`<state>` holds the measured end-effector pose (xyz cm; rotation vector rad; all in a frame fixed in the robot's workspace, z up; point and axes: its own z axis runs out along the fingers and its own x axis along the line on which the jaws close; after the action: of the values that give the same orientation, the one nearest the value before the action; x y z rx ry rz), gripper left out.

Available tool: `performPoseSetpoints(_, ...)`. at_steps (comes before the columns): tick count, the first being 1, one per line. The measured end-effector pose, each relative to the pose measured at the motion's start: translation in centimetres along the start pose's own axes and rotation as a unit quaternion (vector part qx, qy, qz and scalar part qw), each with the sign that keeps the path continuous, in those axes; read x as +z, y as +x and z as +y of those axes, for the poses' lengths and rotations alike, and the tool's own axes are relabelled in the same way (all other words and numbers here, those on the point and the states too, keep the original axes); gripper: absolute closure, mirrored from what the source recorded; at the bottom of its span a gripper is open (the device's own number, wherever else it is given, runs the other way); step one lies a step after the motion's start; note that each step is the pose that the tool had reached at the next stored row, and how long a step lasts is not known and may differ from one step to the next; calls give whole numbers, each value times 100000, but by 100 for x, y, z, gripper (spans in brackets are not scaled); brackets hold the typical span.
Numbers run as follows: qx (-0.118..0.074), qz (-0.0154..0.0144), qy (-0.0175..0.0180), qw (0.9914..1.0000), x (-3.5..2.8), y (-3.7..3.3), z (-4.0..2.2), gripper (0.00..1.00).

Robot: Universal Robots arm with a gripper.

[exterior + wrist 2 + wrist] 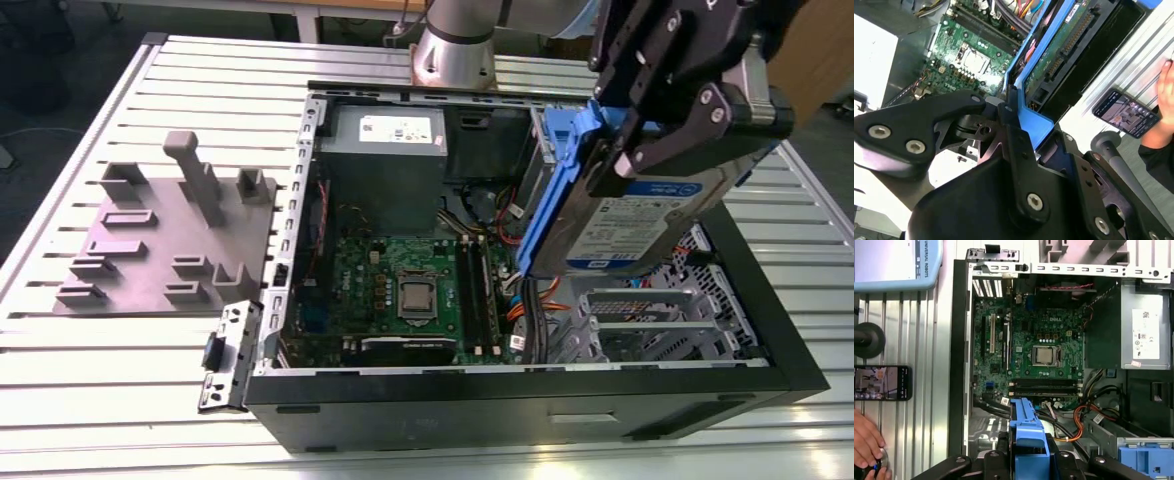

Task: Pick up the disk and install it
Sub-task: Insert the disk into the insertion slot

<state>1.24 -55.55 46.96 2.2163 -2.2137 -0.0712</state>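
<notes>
Disk [627, 215] pinched in tool [650, 125], raised over the open case [534, 390].
Held upright, blue bracket toward the motherboard [400, 290], hanging above the drive cage [641, 325] at the case's 3 o'clock side in the exterior view; case lying on its side on the table.

— What sits around the open computer case [534, 400]?

— On the exterior view's left of it, a grey fixture block [167, 240] with upright pegs rests on the slatted metal table [80, 400].

— And inside the case?

— A green motherboard [1034, 352], with the grey power supply box [1146, 332] beside it.

— Anything else near the case?

— A phone [883, 383] lies on the table.
</notes>
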Motion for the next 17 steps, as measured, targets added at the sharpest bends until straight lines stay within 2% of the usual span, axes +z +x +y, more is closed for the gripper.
performPoseSetpoints(6,-2,2,0,100000,19,31,-59,63)
performPoseSetpoints(12,0,1,1,100000,38,126,-105,63)
performPoseSetpoints(15,0,-1,1,100000,51,157,-158,63)
performPoseSetpoints(17,-4,-12,3,100000,60,163,-216,63)
